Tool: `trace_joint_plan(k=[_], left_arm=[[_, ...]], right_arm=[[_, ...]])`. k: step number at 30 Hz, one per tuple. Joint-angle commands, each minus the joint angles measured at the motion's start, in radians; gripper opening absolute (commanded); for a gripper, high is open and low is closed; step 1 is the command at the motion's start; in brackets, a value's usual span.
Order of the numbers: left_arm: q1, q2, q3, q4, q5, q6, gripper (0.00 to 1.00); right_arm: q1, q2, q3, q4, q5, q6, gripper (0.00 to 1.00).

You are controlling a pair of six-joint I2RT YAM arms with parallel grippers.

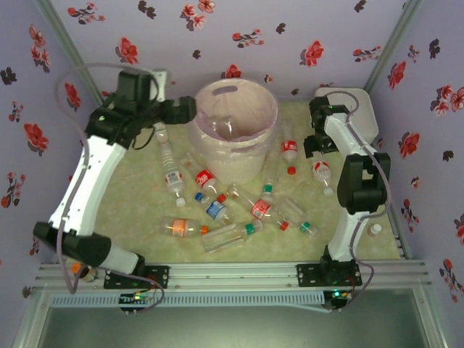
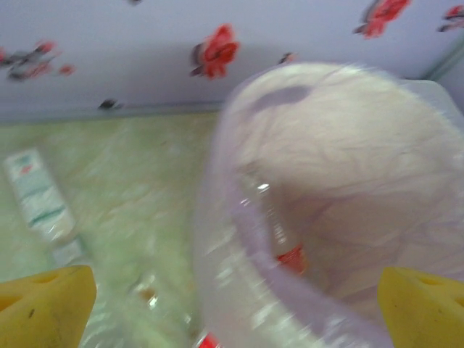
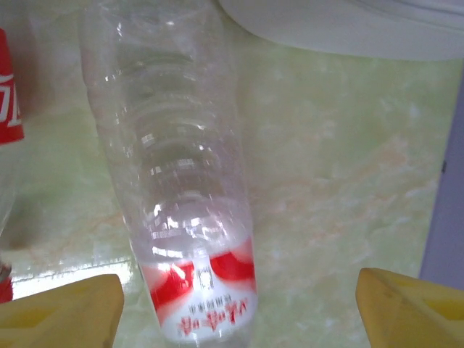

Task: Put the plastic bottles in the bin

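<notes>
The bin [image 1: 235, 127], lined with a pinkish bag, stands at the back middle. My left gripper [image 1: 185, 110] hovers at its left rim, open and holding nothing. In the left wrist view the left gripper [image 2: 235, 312] straddles the bin's rim [image 2: 239, 239], and a clear bottle with a red label [image 2: 279, 235] lies inside. My right gripper [image 1: 317, 147] is open above a lying red-and-white labelled bottle [image 1: 322, 172]. In the right wrist view this bottle [image 3: 181, 217] lies between the wide-apart fingers of the right gripper [image 3: 239, 319], nearer the left one.
Several more bottles lie in front of the bin, among them a red-labelled one [image 1: 206, 180], a blue-labelled one [image 1: 216, 210] and an orange-labelled one [image 1: 185, 228]. Another red-labelled bottle [image 1: 289, 150] lies right of the bin. A white box [image 1: 359, 109] sits at the back right.
</notes>
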Motion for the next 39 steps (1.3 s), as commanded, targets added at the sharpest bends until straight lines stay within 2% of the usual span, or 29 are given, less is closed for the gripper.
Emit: trace_joint_plan(k=[1, 4, 7, 12, 19, 21, 26, 34, 36, 39], left_arm=[[0.109, -0.079, -0.156, -0.029, 0.1, -0.099, 1.0], [0.181, -0.142, -0.298, -0.061, 0.079, -0.128, 1.0], [0.216, -0.203, -0.45, -0.054, 0.019, -0.156, 1.0], [0.262, -0.252, -0.605, 0.018, 0.02, -0.202, 1.0], [0.285, -0.222, -0.587, 0.009, 0.021, -0.194, 1.0], [0.285, -0.219, -0.58, 0.014, 0.021, -0.189, 1.0], [0.286, -0.202, -0.522, 0.014, 0.014, -0.171, 1.0], [0.294, -0.118, -0.499, 0.09, 0.025, -0.178, 1.0], [0.309, -0.075, -0.449, 0.094, 0.04, -0.165, 1.0], [0.334, 0.009, -0.336, 0.083, 0.045, -0.142, 1.0]], right_arm=[[-0.008, 0.064, 0.071, 0.011, -0.042, -0.027, 0.83], [-0.01, 0.117, 0.104, 0.015, -0.044, -0.031, 0.84], [-0.015, 0.164, 0.135, 0.012, -0.044, -0.029, 0.86], [-0.026, 0.209, 0.163, 0.018, -0.069, -0.028, 0.84], [-0.03, 0.205, 0.145, 0.026, -0.083, -0.016, 0.7], [-0.033, 0.186, 0.13, 0.033, -0.082, -0.008, 0.62], [-0.04, 0.123, 0.12, 0.016, -0.067, -0.011, 0.57], [-0.041, -0.099, 0.14, -0.062, -0.092, 0.008, 0.51], [-0.039, -0.164, 0.179, -0.073, -0.094, 0.024, 0.46], [-0.039, -0.261, 0.254, -0.069, -0.166, 0.057, 0.42]])
